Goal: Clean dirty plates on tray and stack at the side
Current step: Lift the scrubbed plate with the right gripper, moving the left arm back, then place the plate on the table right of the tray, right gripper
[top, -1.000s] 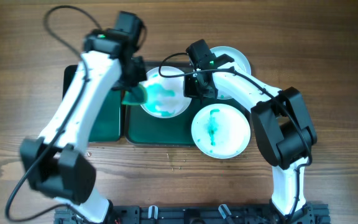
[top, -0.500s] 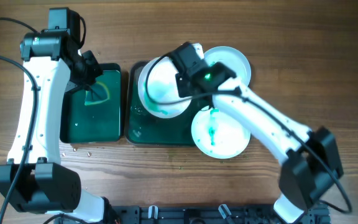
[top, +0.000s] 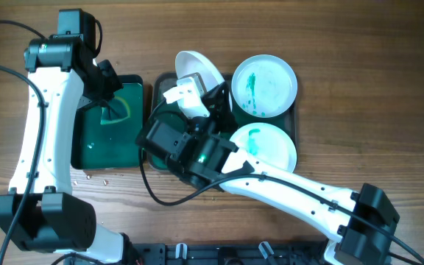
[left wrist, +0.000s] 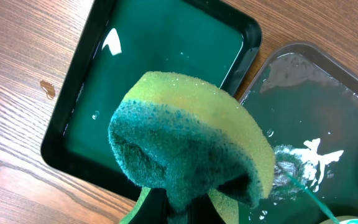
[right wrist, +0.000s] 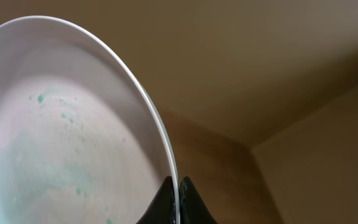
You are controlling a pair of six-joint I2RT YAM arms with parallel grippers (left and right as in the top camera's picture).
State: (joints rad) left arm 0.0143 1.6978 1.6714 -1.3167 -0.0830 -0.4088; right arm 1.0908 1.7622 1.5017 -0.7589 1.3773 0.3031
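My right gripper (top: pixel 199 82) is shut on the rim of a white plate (top: pixel 197 66) and holds it tilted on edge above the far left of the dark green tray (top: pixel 160 90). In the right wrist view the plate (right wrist: pixel 67 130) shows faint green specks, with its rim between my fingertips (right wrist: pixel 178 186). Two white plates (top: pixel 263 147), both smeared teal, lie on the tray's right half. My left gripper (top: pixel 111 110) is shut on a green sponge (left wrist: pixel 191 140) above the small bin (left wrist: pixel 166 50).
The small black-rimmed bin (top: pixel 109 125) stands just left of the tray. The tray floor (left wrist: pixel 328 106) is wet with white foam. My right arm stretches from the front right across the tray's front edge. Water drops lie on the wooden table in front of the bin.
My right arm has swung round and lifted the white plate off the tray, tilting it on edge. My left gripper moved the sponge from the plate to the bin, then stayed still.
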